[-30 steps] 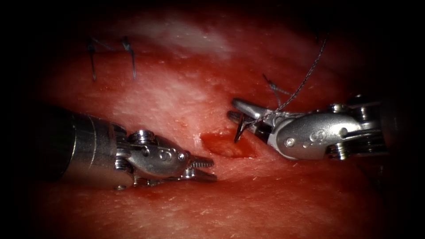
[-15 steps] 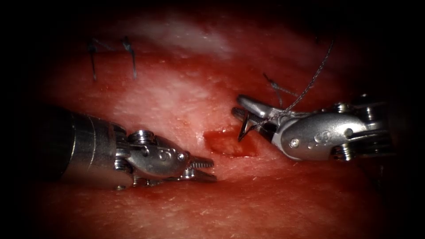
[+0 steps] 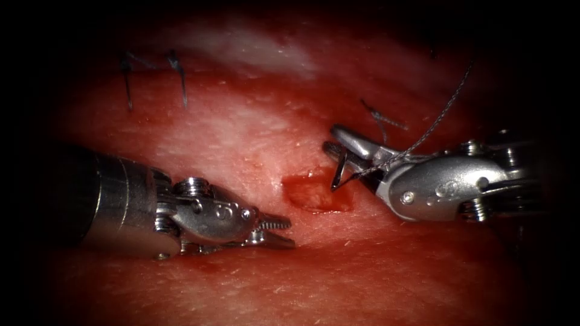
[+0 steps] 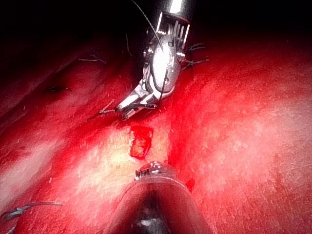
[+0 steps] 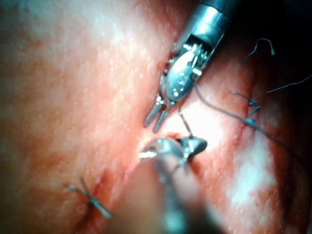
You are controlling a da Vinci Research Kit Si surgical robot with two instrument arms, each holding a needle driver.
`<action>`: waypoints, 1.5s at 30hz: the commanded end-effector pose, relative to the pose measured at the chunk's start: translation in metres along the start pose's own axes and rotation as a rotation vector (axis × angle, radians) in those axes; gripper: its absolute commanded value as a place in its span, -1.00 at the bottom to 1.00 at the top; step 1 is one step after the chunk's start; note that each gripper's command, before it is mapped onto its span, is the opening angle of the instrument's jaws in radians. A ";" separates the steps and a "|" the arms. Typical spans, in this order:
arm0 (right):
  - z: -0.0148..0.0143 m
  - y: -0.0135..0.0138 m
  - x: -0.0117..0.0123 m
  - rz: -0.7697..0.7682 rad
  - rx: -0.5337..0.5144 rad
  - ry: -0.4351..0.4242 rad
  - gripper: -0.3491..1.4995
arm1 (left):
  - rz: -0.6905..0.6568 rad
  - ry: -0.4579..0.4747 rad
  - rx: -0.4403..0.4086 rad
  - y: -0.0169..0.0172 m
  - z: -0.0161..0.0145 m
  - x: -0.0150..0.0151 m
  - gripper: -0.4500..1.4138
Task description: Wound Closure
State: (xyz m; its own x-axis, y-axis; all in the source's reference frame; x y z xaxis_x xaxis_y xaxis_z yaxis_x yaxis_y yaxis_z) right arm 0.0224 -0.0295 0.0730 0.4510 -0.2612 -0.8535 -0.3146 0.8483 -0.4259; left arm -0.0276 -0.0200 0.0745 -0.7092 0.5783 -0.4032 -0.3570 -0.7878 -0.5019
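Resting left tool: the left arm's steel needle driver [image 3: 277, 230] lies near the open red cut [image 3: 314, 193], on its left, fingers slightly spread, holding nothing.
Right tool: the right arm's steel needle driver [image 3: 344, 148], just right of the cut, pinches the dark curved needle [image 3: 338, 174] near its top; tip over the cut's edge, not in tissue.
Thread: grey braided thread [image 3: 435, 124] trails away beyond the cut.
Progress: knotted dark stitches [image 3: 154, 75] sit farther off; the cut is still unclosed.

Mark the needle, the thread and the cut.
needle [image 3: 338, 171], endoscope view, mid-curve below the right claw's grip
thread [image 3: 444, 113], endoscope view, free strand rising from the right tool
cut [image 3: 314, 194], endoscope view, open centre
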 end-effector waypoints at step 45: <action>-0.0005 -0.0001 0.0005 -0.044 -0.076 -0.051 -1.00 | 0.002 0.000 -0.001 0.0001 0.0007 0.0000 -0.57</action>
State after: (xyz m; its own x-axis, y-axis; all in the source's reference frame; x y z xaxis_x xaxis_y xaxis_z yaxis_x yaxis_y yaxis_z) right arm 0.0216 -0.0298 0.0721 0.5079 -0.2722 -0.8173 -0.3562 0.7975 -0.4870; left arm -0.0275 -0.0200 0.0745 -0.7101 0.5771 -0.4033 -0.3558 -0.7884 -0.5018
